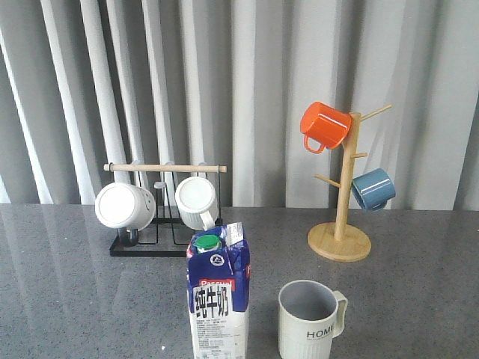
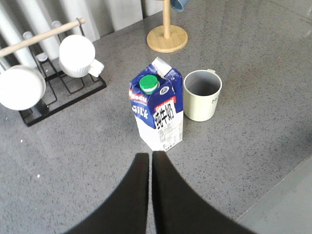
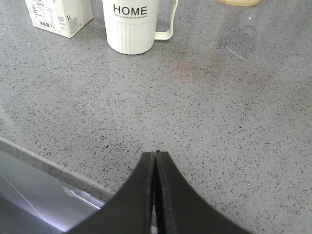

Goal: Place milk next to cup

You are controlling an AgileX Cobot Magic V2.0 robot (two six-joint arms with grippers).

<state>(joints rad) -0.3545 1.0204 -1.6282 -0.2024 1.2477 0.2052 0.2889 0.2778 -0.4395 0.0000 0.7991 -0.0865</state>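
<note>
The milk point(image 1: 218, 299) is a tall blue-and-white carton with a green cap, standing upright on the grey table near the front edge. Just to its right, a small gap apart, stands the cup point(image 1: 309, 320), cream, ribbed, lettered "HOME", handle to the right. The left wrist view shows the milk point(image 2: 157, 112) and the cup point(image 2: 201, 95) side by side, with my left gripper point(image 2: 150, 155) shut and empty, hanging short of the carton. My right gripper point(image 3: 156, 153) is shut and empty over bare table near the front edge, with the cup point(image 3: 130, 24) and the carton's base point(image 3: 59, 14) beyond it.
A black rack point(image 1: 161, 213) with a wooden bar holds two plain white mugs at the back left. A wooden mug tree point(image 1: 343, 217) at the back right carries an orange mug point(image 1: 324, 126) and a blue mug point(image 1: 373, 188). The table's front edge point(image 3: 44, 163) runs close to the right gripper.
</note>
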